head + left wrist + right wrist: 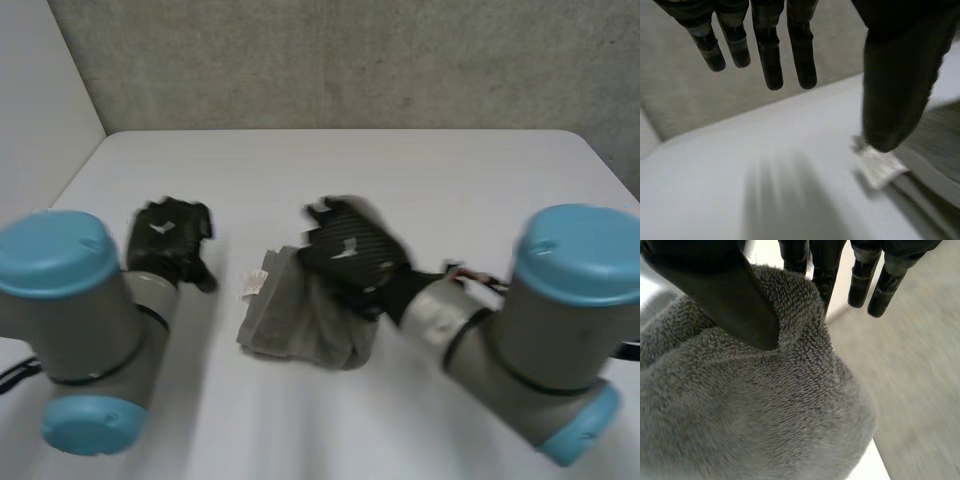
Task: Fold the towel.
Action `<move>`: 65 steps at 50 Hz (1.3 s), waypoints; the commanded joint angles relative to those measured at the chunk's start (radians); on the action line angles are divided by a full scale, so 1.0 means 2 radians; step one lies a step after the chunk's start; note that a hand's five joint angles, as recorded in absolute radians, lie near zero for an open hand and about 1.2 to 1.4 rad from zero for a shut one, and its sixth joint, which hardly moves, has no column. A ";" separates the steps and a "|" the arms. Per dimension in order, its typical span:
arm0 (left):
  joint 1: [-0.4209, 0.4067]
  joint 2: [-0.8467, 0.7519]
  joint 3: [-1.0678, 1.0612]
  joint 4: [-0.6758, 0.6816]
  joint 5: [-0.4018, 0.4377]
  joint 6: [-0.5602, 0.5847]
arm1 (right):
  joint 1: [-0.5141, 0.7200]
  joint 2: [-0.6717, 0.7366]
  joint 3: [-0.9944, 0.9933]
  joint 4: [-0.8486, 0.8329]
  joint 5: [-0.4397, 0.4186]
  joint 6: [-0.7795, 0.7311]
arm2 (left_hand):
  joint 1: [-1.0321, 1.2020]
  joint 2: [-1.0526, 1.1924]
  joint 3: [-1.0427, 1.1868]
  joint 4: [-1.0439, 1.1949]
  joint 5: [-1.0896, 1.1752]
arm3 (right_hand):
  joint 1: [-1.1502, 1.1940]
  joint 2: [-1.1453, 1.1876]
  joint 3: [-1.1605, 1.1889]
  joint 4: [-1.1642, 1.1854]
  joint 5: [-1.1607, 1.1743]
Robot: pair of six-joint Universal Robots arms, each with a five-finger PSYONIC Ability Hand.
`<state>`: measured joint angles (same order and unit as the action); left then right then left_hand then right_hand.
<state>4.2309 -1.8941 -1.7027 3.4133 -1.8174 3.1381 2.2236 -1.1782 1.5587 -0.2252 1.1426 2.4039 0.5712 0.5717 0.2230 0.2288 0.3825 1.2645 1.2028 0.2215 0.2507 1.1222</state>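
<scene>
The white table carries one grey towel, lying bunched near its middle between the two arms. The right hand holds the towel's far right part up well above the table, its thumb dug into the pile and nipping a ridge of cloth against straight fingers. The left hand hovers just beside the towel's left edge, fingers straight and spread, holding nothing. One small white label sticks out at that edge, near the left thumb. The likely risk: a one-sided pull by the right hand would drag the whole bundle instead of folding it, since the left edge is unpinned.
</scene>
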 commanded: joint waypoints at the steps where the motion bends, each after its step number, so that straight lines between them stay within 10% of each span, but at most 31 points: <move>1: 0.066 0.034 -0.018 0.001 0.011 -0.010 | 0.061 0.094 -0.065 0.001 -0.030 -0.015 | -0.013 -0.013 -0.024 -0.027 -0.006 | 0.066 0.097 -0.023 -0.038 0.050; 8: 0.077 0.033 -0.022 0.002 0.018 -0.019 | 0.085 0.176 -0.117 0.000 -0.018 -0.018 | -0.016 -0.016 -0.024 -0.027 -0.009 | 0.023 0.054 -0.023 -0.038 0.007; 9: 0.077 0.031 -0.018 0.004 0.020 -0.020 | 0.085 0.169 -0.111 -0.002 -0.012 -0.018 | -0.016 -0.016 -0.024 -0.027 -0.009 | -0.344 -0.313 -0.023 -0.038 -0.360; 11: 0.077 0.028 -0.015 0.007 0.022 -0.021 | 0.083 0.153 -0.100 -0.005 -0.008 -0.011 | -0.016 -0.016 -0.024 -0.027 -0.009 | -0.545 -0.514 -0.023 -0.038 -0.561; 31: 0.041 -0.015 0.048 0.008 0.129 -0.095 | -0.054 -0.077 0.073 0.014 0.052 0.273 | -0.033 -0.034 -0.024 -0.027 -0.026 | -0.545 -0.514 -0.023 -0.038 -0.561; 47: -0.015 -0.014 -0.021 -0.022 0.119 -0.091 | -0.056 0.081 -0.067 0.096 0.075 0.433 | -0.056 -0.056 -0.024 -0.027 -0.048 | -0.545 -0.514 -0.023 -0.038 -0.561; 65: -0.010 -0.059 -0.024 -0.008 0.116 -0.066 | -0.026 0.186 -0.157 0.130 0.118 0.450 | -0.069 -0.069 -0.024 -0.027 -0.062 | -0.545 -0.514 -0.023 -0.038 -0.561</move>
<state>4.2108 -1.9685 -1.7739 3.3850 -1.5869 2.9760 2.1682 -0.8351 1.2700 0.0313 1.3117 3.3271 0.4789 0.4844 0.2230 0.2288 0.2738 0.2347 0.2516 0.2215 0.2507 0.0627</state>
